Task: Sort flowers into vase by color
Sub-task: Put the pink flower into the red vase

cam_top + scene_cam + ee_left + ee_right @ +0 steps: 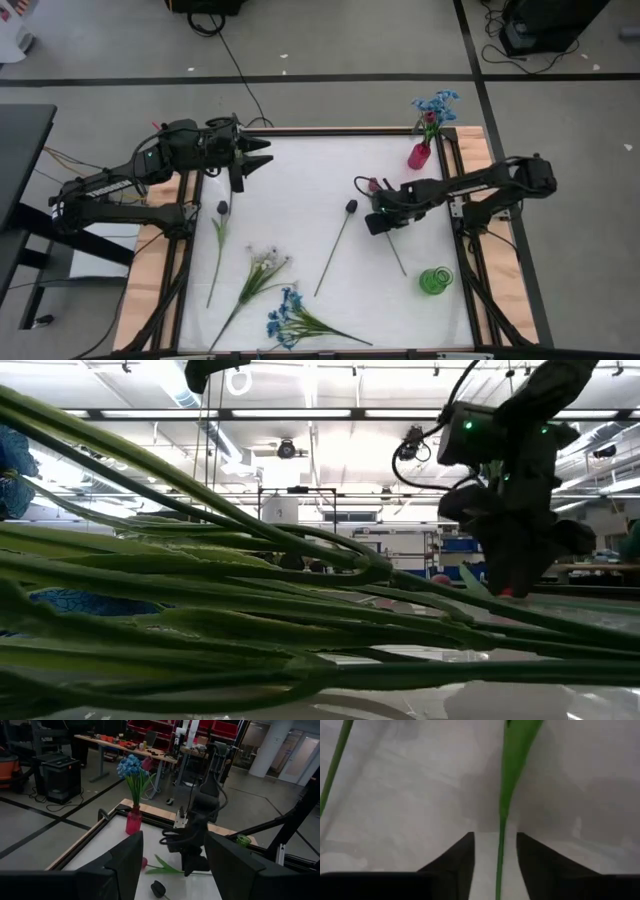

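The left hand (262, 153) waits at the counter's (300, 180) far left edge, fingers apart and empty.

Across the counter lie five loose flowers: a dark bud (222, 208) on the left, a white cluster (265, 262), a blue cluster (285, 318) at the near edge, a second dark bud (351, 206) mid-counter, and a red-pink bud (374, 185) toward the right.

The right hand (376, 222) is low over the red-pink bud's stem (501, 850), fingers apart with the stem running between them, not yet pinched. The step looks like picking up this flower: the next move calls for closing on the stem, then lifting.

Two vases: a pink one (419, 154) at the far right corner holding blue and pink blooms, and an empty green one (435, 280) nearer.
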You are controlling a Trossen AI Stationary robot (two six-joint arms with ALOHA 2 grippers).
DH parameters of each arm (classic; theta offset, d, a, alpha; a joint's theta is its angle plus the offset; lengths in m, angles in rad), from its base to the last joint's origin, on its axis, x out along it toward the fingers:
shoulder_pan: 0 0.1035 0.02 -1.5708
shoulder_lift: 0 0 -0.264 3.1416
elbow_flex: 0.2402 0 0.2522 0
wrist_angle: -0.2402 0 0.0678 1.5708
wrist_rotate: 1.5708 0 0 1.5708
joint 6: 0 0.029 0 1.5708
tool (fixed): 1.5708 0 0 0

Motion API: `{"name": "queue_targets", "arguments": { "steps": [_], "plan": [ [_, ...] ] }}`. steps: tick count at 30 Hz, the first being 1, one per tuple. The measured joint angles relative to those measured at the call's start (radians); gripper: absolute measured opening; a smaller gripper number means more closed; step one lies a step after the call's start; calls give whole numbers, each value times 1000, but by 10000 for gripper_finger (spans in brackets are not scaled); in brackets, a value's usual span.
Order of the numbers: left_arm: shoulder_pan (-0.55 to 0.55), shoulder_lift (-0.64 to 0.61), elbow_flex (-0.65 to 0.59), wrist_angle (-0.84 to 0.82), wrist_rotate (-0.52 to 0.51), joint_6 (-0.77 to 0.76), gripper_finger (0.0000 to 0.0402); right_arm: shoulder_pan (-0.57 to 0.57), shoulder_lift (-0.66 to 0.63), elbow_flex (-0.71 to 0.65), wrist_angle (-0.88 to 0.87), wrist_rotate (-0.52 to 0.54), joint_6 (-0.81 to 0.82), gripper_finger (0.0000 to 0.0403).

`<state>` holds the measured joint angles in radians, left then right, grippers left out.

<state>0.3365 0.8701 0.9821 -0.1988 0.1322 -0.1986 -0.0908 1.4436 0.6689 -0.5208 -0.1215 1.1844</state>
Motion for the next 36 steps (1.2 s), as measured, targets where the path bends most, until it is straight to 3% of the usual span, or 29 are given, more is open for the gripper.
{"name": "queue_targets", "arguments": {
  "steps": [6, 13, 21, 28, 32, 36],
  "plan": [
    [0, 0, 0, 0, 0, 0, 218, -92, 18, 2, 15, 17, -90, 205],
    [0, 0, 0, 0, 0, 0, 218, -144, 43, 6, 48, 29, -198, 200],
    [0, 0, 0, 0, 0, 0, 218, -146, 140, 87, -4, 89, -317, 132],
    [0, 0, 0, 0, 0, 0, 218, -146, 195, 133, -62, 102, -401, 24],
    [0, 0, 0, 0, 0, 0, 218, -123, 140, 149, -34, 146, -403, 15],
    [0, 0, 0, 1, 0, 0, 218, -114, -20, 180, 62, 210, -395, 8]
  ]
}}
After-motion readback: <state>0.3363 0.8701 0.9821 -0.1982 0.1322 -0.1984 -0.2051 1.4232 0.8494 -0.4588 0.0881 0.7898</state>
